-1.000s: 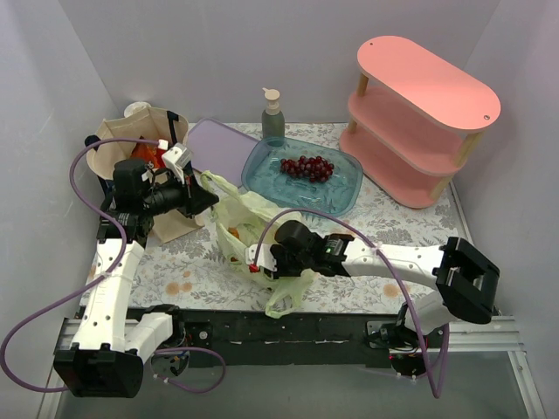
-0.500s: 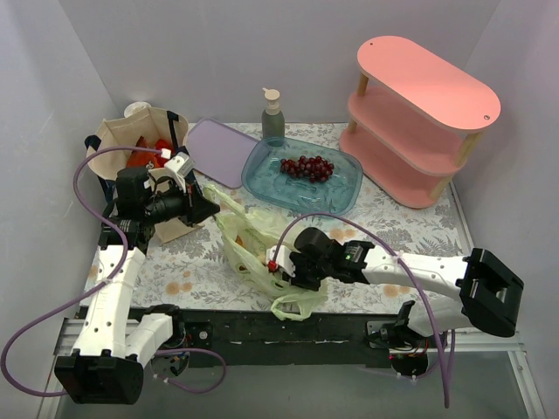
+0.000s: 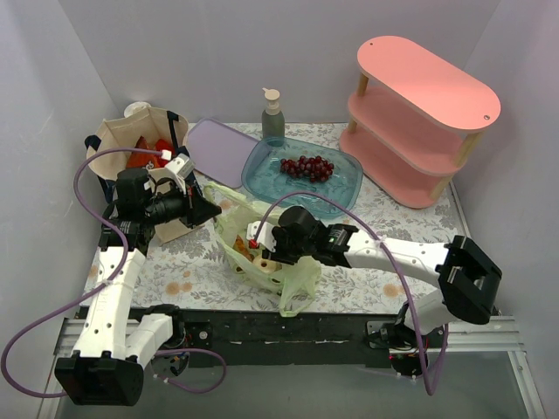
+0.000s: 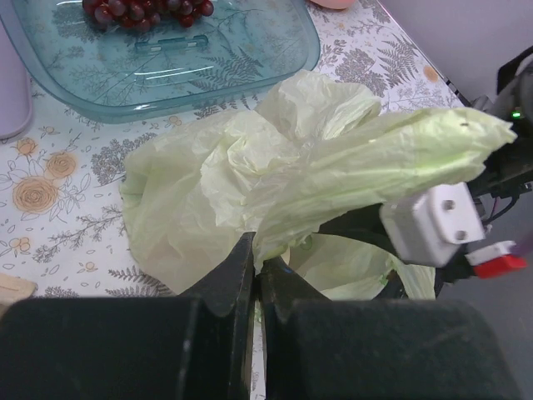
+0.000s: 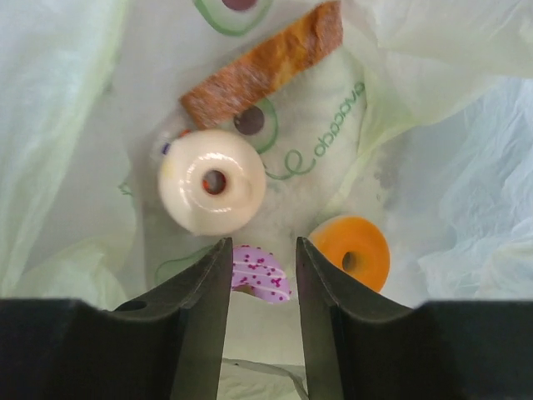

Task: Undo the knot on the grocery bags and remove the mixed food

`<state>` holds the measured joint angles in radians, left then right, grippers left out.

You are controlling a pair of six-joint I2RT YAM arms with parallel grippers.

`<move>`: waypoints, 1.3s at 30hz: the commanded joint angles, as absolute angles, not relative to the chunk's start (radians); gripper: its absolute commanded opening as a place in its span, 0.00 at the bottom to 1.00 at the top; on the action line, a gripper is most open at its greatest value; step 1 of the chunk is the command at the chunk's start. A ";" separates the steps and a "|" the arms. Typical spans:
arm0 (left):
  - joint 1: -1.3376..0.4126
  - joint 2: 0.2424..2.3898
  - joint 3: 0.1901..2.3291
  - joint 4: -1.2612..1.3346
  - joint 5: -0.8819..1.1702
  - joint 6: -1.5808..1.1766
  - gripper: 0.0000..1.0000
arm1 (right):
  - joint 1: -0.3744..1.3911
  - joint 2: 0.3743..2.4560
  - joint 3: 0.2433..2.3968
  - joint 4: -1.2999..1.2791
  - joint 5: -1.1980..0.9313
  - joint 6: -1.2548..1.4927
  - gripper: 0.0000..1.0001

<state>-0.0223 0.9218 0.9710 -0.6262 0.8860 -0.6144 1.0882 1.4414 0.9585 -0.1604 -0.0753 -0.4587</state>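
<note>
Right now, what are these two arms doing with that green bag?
The left gripper pinches the rim of the pale-green plastic bag, holding it up. The right gripper reaches into the bag's mouth, jaws apart and gripping nothing, above a white doughnut, an orange doughnut and a pink sprinkled piece. A bunch of grapes lies in the clear blue tray behind.
</note>
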 commanded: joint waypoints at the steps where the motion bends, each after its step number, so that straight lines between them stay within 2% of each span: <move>1: -0.023 0.928 0.951 -0.559 0.955 -0.652 0.00 | 1.060 1.500 0.989 -0.103 -0.005 -0.486 0.45; 8: -0.104 1.097 1.066 -0.528 0.954 -0.634 0.00 | 1.037 1.483 0.985 -0.233 -0.156 -0.604 0.47; 13: -0.126 1.111 1.074 -0.523 0.946 -0.615 0.00 | 1.037 1.430 0.919 -0.322 -0.235 -0.687 0.52; 19: -0.164 1.066 1.023 -0.526 0.936 -0.580 0.00 | 1.037 1.443 0.845 -0.313 -0.213 -0.768 0.59; 23: -0.178 1.054 1.012 -0.537 0.933 -0.534 0.00 | 1.035 1.489 0.827 -0.243 -0.146 -0.779 0.59; 27: -0.181 1.046 1.012 -0.558 0.919 -0.497 0.00 | 1.032 1.526 0.834 -0.180 -0.114 -0.775 0.41; 30: -0.183 1.031 1.000 -0.577 0.908 -0.477 0.00 | 1.028 1.532 0.867 -0.173 -0.140 -0.775 0.17; 31: -0.184 1.025 0.991 -0.586 0.905 -0.471 0.00 | 1.028 1.526 0.886 -0.176 -0.141 -0.770 0.06; 33: -0.184 1.008 0.980 -0.597 0.896 -0.454 0.00 | 1.028 1.503 0.905 -0.181 -0.149 -0.761 0.01; 39: -0.186 0.968 0.950 -0.655 0.859 -0.385 0.00 | 1.022 1.408 0.969 -0.218 -0.161 -0.704 0.01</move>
<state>-0.1802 1.0142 0.9691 -0.6022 0.8890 -0.4572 1.0275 1.5070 0.8925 -0.2199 -0.1349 -0.7467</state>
